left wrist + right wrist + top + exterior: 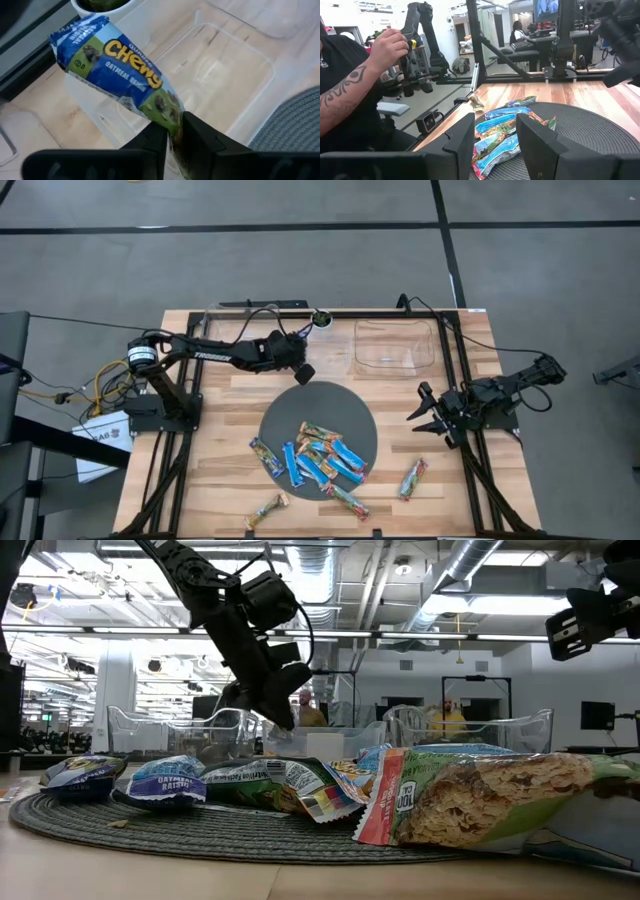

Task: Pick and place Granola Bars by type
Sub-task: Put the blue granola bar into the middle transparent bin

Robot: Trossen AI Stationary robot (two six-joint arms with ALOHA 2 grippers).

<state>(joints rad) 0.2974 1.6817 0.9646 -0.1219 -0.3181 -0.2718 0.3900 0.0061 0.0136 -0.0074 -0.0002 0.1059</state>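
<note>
Bright blue shiny-wrapped bar point(120, 75) — yellow lettering — clamped in left gripper point(172, 131), right gripper point(495, 132) fingers apart

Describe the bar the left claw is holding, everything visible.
The held bar has a shiny bright-blue wrapper with yellow "Chewy" lettering, an oatmeal raisin line beneath, and crimped ends. The left claw pinches one end; the rest sticks out free, tilted. It hangs above a clear plastic bin on the wooden table, touching nothing but the claw's fingers. The wrapper looks intact, slightly creased.
</note>
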